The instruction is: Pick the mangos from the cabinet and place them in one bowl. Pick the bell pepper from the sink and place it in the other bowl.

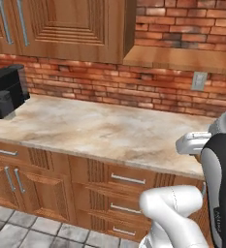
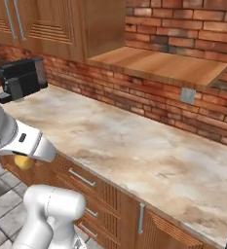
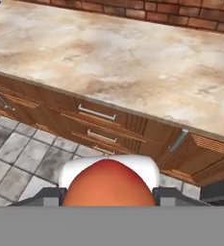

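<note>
Now pincer (image 3: 108, 202) clamped on mango (image 3: 107, 185), bottom centre of hand view, held off tabletop (image 3: 132, 57) edge over floor; likely carrying toward bowl.

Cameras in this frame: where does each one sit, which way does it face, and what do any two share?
Left base view: behind-left, facing the counter and coffee machine; white arm at right.
Right base view: behind-right, facing the open shelf; arm at left over a mango.
Hand view: on the hand, facing the drawers; tool shut on the mango.
Both base views share counter, brick wall, coffee machine.
</note>
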Robot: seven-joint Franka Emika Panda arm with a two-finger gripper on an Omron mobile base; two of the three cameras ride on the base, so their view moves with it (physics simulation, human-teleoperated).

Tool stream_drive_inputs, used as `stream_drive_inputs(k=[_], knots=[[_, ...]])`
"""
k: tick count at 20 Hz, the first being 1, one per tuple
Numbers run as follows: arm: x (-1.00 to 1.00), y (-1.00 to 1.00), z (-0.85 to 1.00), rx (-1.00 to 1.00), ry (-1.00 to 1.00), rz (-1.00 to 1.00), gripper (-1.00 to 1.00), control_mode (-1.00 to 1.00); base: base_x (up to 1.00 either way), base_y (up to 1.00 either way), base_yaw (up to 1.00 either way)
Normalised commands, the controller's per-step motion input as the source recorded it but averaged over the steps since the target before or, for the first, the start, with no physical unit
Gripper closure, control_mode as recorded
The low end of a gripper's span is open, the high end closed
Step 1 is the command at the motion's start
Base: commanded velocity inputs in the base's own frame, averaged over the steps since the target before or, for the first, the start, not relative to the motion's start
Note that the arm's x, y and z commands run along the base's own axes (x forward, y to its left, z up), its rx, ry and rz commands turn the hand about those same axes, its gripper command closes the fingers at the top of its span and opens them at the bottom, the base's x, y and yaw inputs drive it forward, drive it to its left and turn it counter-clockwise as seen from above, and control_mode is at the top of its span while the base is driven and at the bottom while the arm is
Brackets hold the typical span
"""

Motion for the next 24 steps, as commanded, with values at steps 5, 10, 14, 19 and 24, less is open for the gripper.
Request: stream_drive_inputs(k=[5,10,14,19,24], knots=[[0.0,0.0,0.0,0.0,0.0,0.0,1.0,1.0,0.04,0.29,0.47],[0.0,0.0,0.0,0.0,0.0,0.0,1.0,1.0,0.08,0.29,0.46],[0.0,0.0,0.0,0.0,0.0,0.0,1.0,1.0,0.05,0.28,0.47],[0.0,0.0,0.0,0.0,0.0,0.0,1.0,1.0,0.1,0.34,0.23],[0.0,0.0,0.0,0.0,0.0,0.0,1.0,1.0,0.04,0.34,0.21]])
